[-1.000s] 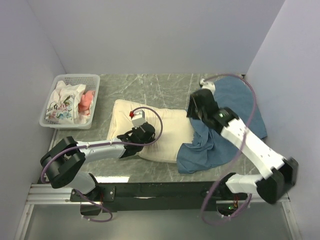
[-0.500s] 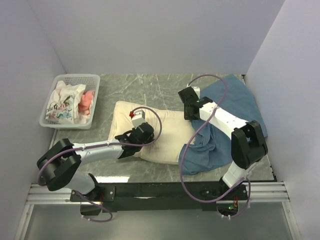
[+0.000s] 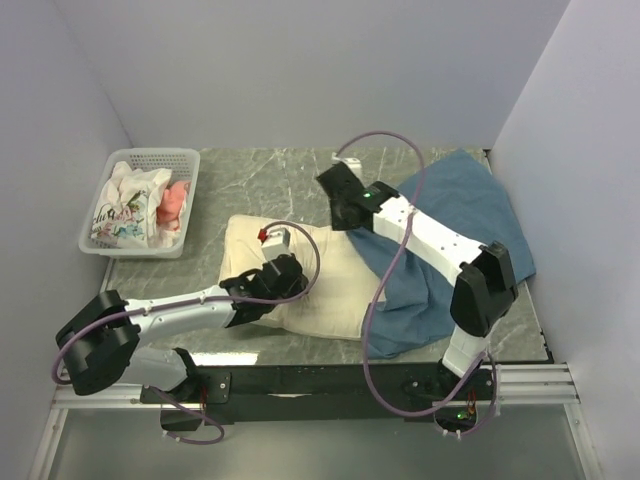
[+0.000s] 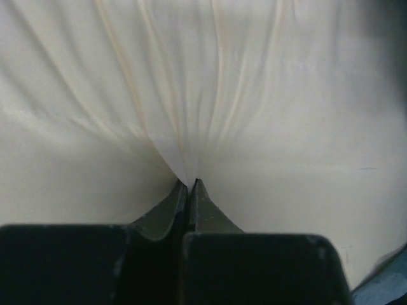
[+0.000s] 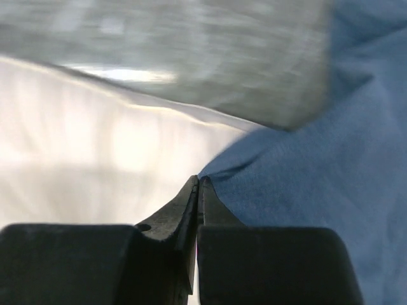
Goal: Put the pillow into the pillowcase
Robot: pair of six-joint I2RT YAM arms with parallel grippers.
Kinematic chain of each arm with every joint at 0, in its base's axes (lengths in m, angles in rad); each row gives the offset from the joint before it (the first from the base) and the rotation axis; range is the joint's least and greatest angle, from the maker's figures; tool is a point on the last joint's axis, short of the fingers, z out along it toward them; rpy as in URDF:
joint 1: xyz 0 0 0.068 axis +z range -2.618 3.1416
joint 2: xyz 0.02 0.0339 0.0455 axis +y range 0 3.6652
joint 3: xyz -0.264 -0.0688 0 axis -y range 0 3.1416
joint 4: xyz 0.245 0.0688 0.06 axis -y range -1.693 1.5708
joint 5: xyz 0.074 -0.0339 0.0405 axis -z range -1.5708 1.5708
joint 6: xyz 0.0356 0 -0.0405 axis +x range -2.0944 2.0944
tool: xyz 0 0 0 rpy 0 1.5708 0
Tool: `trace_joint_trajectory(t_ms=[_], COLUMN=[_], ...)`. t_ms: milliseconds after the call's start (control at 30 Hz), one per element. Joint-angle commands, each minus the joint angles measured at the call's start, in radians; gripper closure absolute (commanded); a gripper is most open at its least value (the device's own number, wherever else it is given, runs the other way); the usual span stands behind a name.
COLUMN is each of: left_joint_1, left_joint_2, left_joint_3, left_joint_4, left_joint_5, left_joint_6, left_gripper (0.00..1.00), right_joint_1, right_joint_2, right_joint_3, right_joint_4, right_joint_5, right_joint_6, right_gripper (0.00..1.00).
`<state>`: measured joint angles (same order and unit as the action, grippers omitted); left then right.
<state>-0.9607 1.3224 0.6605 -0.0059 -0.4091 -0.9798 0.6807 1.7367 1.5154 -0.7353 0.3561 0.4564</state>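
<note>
The cream pillow (image 3: 335, 290) lies across the middle of the table. My left gripper (image 3: 285, 275) rests on its left half, shut on a pinch of the pillow (image 4: 210, 95) cover; creases fan out from the closed tips of the left gripper (image 4: 189, 183). The blue pillowcase (image 3: 465, 190) spreads over the right side and overlaps the pillow's right end. My right gripper (image 3: 345, 220) is at the pillowcase's left edge, over the pillow's far right corner. In the right wrist view the right gripper (image 5: 199, 180) is shut on the tip of the pillowcase (image 5: 318, 165) edge, with the pillow (image 5: 82, 165) beside it.
A white plastic basket (image 3: 150, 156) stands at the back left with a white printed cloth (image 3: 122, 212) and pink fabric (image 3: 175, 200) in it. Grey marble tabletop (image 3: 280, 180) shows behind the pillow. Walls close in on the left, back and right.
The right gripper closed on the pillowcase edge and swung left, drawing the blue fabric over the pillow's right end. The left gripper stayed shut on the pillow and shifted slightly toward the near edge.
</note>
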Motion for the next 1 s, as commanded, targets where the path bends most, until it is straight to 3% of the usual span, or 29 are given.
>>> trace_joint_trajectory(t_ms=[0,167,333,367,400,467,500,600,800,967], left_joint_1=[-0.104,-0.057,0.190,0.204,0.211,0.212,0.215,0.218,0.221,0.224], left_joint_2=[-0.063,-0.100,-0.095,-0.069,-0.058,-0.052,-0.054,-0.051,-0.043,-0.009], left_joint_3=[0.091,0.140,0.090,0.096,0.100,0.076,0.062,0.033,0.011,0.013], left_joint_4=[0.031,-0.051,-0.002,-0.003,-0.012,-0.002,-0.002,0.035,0.035,0.038], left_joint_5=[0.038,-0.057,0.093,0.108,0.110,0.112,0.112,0.116,0.110,0.118], left_joint_6=[0.033,-0.039,-0.083,-0.077,-0.063,-0.060,-0.065,-0.074,-0.082,-0.088], left_gripper=[0.99,0.99,0.99,0.99,0.99,0.99,0.99,0.99,0.99,0.99], right_joint_1=[0.108,0.140,0.122,0.117,0.115,0.112,0.109,0.108,0.123,0.229], right_joint_2=[0.052,0.092,0.093,0.099,0.100,0.058,0.034,-0.106,-0.474,-0.702], right_joint_3=[0.202,0.264,0.218,0.223,0.227,0.203,0.153,0.012,-0.419,-0.667], right_joint_4=[0.007,0.042,0.093,0.082,0.068,0.059,0.065,0.088,0.203,0.241], right_joint_5=[-0.098,-0.163,-0.193,-0.174,-0.158,-0.090,-0.071,-0.007,0.041,0.093], right_joint_6=[0.059,0.091,0.071,0.059,0.051,0.045,0.047,0.076,0.200,0.346], right_gripper=[1.00,1.00,0.99,0.93,0.73,0.55,0.42,0.27,0.27,0.30])
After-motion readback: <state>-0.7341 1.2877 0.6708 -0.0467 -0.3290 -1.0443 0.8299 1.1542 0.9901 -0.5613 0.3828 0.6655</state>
